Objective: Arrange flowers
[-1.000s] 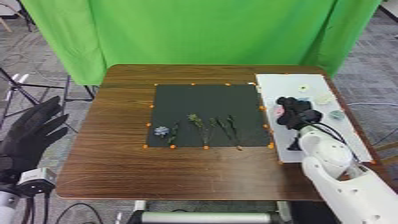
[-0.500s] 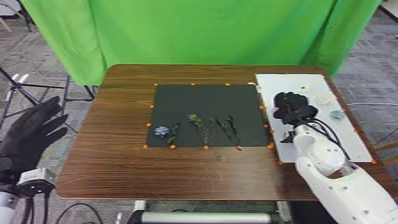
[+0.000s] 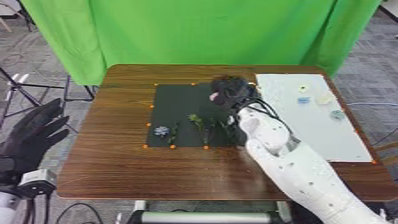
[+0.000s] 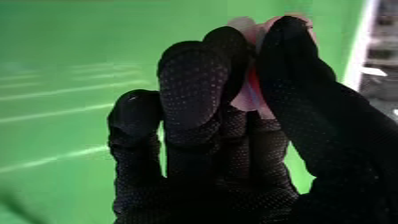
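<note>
Right hand point(image 3: 234, 92): clamped, thumb and fingers pinching the pink flower point(image 4: 247, 99)
Pink flower: over the far part of the black mat point(image 3: 182, 100)
Left hand point(image 3: 34, 129): fingers straight, a little apart, beside the bench point(image 3: 133, 172)
On the mat: blue-grey flower point(image 3: 162, 131) near the near-left corner, green sprig point(image 3: 195, 119) right of it
White board point(image 3: 311, 137): light blue flower point(image 3: 304, 100), pale green flower point(image 3: 338, 114)
In the way: right arm point(image 3: 266, 132), across the mat's right side

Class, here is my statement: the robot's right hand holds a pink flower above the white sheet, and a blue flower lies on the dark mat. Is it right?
The place is wrong: the head view shows the right hand holding the pink flower above the dark mat, where a blue flower lies.
</note>
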Robot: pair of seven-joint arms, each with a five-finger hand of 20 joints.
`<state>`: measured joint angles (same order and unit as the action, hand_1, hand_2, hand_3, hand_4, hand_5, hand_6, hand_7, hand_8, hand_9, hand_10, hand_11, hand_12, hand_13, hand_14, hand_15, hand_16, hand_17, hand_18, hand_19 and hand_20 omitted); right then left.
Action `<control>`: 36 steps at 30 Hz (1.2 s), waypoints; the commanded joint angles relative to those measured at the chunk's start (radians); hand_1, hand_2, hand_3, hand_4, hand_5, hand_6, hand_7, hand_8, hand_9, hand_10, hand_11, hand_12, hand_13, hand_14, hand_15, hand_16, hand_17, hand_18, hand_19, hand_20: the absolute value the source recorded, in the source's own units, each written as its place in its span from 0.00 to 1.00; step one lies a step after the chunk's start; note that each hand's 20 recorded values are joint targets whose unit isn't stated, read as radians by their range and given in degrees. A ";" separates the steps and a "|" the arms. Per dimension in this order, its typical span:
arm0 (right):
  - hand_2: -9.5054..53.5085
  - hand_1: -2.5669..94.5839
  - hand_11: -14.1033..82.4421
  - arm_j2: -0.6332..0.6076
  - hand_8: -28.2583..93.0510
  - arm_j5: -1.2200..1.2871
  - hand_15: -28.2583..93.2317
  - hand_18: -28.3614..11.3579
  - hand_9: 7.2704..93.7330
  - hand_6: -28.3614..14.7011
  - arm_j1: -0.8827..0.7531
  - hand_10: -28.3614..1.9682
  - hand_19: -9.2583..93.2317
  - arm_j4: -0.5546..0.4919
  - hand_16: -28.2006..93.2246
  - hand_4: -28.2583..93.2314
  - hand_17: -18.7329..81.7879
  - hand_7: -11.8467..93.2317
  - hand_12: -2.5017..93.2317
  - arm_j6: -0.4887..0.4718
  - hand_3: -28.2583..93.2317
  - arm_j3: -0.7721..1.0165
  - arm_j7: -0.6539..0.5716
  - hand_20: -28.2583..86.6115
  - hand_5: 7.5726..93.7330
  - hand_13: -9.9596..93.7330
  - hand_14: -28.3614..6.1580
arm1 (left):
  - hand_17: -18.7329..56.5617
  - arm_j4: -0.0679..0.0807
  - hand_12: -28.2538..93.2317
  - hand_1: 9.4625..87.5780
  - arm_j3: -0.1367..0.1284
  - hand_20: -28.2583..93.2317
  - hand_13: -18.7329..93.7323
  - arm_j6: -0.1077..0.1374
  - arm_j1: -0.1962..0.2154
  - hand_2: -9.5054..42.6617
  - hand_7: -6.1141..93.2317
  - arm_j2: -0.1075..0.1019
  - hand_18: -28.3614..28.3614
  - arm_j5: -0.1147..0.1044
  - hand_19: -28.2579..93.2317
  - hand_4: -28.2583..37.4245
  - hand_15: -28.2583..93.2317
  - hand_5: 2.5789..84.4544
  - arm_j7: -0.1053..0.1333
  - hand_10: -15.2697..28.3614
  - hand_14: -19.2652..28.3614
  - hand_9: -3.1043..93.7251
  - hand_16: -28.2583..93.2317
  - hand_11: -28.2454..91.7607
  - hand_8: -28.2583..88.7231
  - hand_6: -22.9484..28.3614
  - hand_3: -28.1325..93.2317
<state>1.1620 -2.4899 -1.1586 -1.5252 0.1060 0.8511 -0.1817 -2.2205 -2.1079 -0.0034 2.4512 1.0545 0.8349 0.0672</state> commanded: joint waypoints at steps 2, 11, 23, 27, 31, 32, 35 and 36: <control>0.00 0.53 0.45 0.182 0.24 -0.075 0.68 0.24 0.83 0.69 0.078 0.69 0.93 -0.013 0.55 0.01 0.53 0.64 0.59 -0.044 0.93 -0.093 0.040 0.70 0.68 0.86 0.72 | 0.10 0.008 0.41 0.19 0.021 0.31 0.28 0.008 -0.022 0.07 0.30 -0.022 0.82 0.001 0.52 0.01 0.39 0.21 -0.010 0.54 0.65 0.21 0.29 0.32 0.14 0.46 0.81; 0.00 0.51 0.46 0.233 0.23 -0.139 0.72 0.22 0.83 0.69 0.070 0.68 0.93 0.057 0.53 0.04 0.51 0.65 0.60 -0.113 0.93 -0.136 -0.004 0.72 0.69 0.83 0.69 | 0.10 0.017 0.41 0.19 0.035 0.31 0.28 -0.001 -0.048 0.07 0.30 -0.041 0.82 0.003 0.52 0.01 0.39 0.21 -0.019 0.54 0.65 0.21 0.29 0.32 0.14 0.46 0.81; 0.00 0.51 0.46 0.258 0.23 -0.168 0.73 0.22 0.82 0.68 0.077 0.67 0.93 0.097 0.53 0.03 0.50 0.65 0.60 -0.155 0.93 -0.160 -0.085 0.72 0.68 0.82 0.68 | 0.10 0.025 0.41 0.19 0.051 0.31 0.28 -0.006 -0.064 0.07 0.30 -0.054 0.82 -0.001 0.52 0.01 0.39 0.21 -0.031 0.54 0.65 0.21 0.29 0.32 0.14 0.46 0.81; 0.00 0.52 0.46 0.263 0.24 -0.172 0.73 0.23 0.80 0.69 0.071 0.68 0.93 0.096 0.53 0.02 0.50 0.66 0.60 -0.169 0.93 -0.168 -0.099 0.72 0.66 0.81 0.70 | 0.10 0.026 0.41 0.19 0.053 0.31 0.28 -0.004 -0.065 0.07 0.30 -0.056 0.82 -0.001 0.52 0.01 0.39 0.21 -0.034 0.54 0.65 0.21 0.29 0.32 0.14 0.46 0.81; 0.00 0.50 0.47 0.272 0.25 -0.194 0.73 0.23 0.77 0.69 0.066 0.69 0.92 0.100 0.54 0.01 0.49 0.66 0.60 -0.224 0.92 -0.159 -0.110 0.72 0.64 0.79 0.71 | 0.10 0.029 0.41 0.19 0.055 0.31 0.28 -0.010 -0.069 0.08 0.30 -0.058 0.82 -0.002 0.52 0.02 0.39 0.20 -0.037 0.54 0.65 0.21 0.29 0.32 0.14 0.46 0.80; 0.00 0.50 0.47 0.271 0.25 -0.190 0.73 0.24 0.77 0.68 0.066 0.69 0.92 0.098 0.54 0.01 0.49 0.66 0.60 -0.241 0.92 -0.159 -0.120 0.72 0.63 0.79 0.71 | 0.10 0.029 0.41 0.19 0.056 0.31 0.28 -0.010 -0.070 0.08 0.30 -0.059 0.82 -0.001 0.52 0.02 0.39 0.20 -0.039 0.54 0.65 0.21 0.29 0.32 0.14 0.46 0.80; 0.00 0.49 0.48 0.272 0.25 -0.208 0.74 0.24 0.74 0.69 0.064 0.69 0.91 0.104 0.53 0.00 0.48 0.67 0.58 -0.255 0.92 -0.157 -0.126 0.72 0.59 0.77 0.71 | 0.10 0.027 0.41 0.19 0.054 0.31 0.28 -0.010 -0.066 0.08 0.30 -0.056 0.82 -0.001 0.52 0.02 0.39 0.20 -0.036 0.54 0.65 0.21 0.29 0.32 0.14 0.46 0.80; 0.00 0.49 0.48 0.271 0.25 -0.207 0.74 0.24 0.72 0.69 0.065 0.69 0.91 0.108 0.53 0.00 0.47 0.67 0.58 -0.251 0.91 -0.160 -0.132 0.72 0.58 0.76 0.71 | 0.10 0.027 0.41 0.19 0.053 0.31 0.28 -0.010 -0.066 0.08 0.30 -0.056 0.82 -0.001 0.52 0.02 0.39 0.20 -0.037 0.54 0.65 0.21 0.29 0.32 0.14 0.46 0.80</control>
<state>1.4218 -2.6641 -1.0884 -1.4260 -0.1164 0.6958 -0.2846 -2.1945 -2.0535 -0.0053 2.3826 0.9983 0.8343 0.0381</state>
